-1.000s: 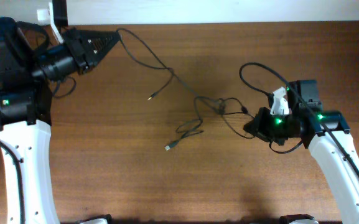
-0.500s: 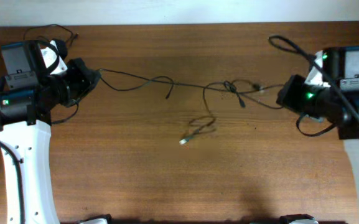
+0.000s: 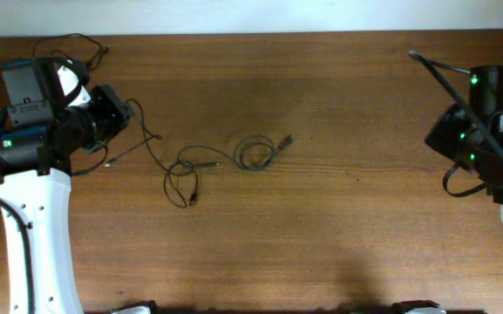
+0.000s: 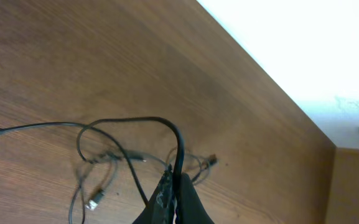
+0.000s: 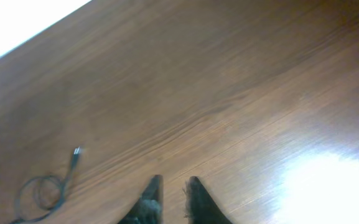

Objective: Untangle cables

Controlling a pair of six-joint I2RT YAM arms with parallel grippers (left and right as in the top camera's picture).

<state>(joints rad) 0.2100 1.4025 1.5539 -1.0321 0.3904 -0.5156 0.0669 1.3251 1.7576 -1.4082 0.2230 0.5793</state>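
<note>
Holding one end only: left claw grips a cord, right claw empty

Seen from overhead, the left gripper (image 3: 127,116) sits near the left edge of the tabletop (image 3: 321,244), toward the back corner. Its wrist camera shows the fingers pressed together on a thin black cord. From that pinch the cables (image 3: 184,167) trail toward the middle of the tabletop. They lie in two loose coils, the farther coil (image 3: 255,153) ending in a small free plug (image 3: 288,138).

The right gripper (image 5: 173,198) is by the right edge, well apart from every cord. Its fingers are slightly parted with nothing between them.

The main risk, as I judge it, is a one-sided pull. With no second hold, any tug from the left would likely drag both coils along and could draw the crossings tighter. The cord is thin, so it may also slip out of the pinch. The right claw has far to reach, and closing on two overlapping strands at once would keep them tangled.
</note>
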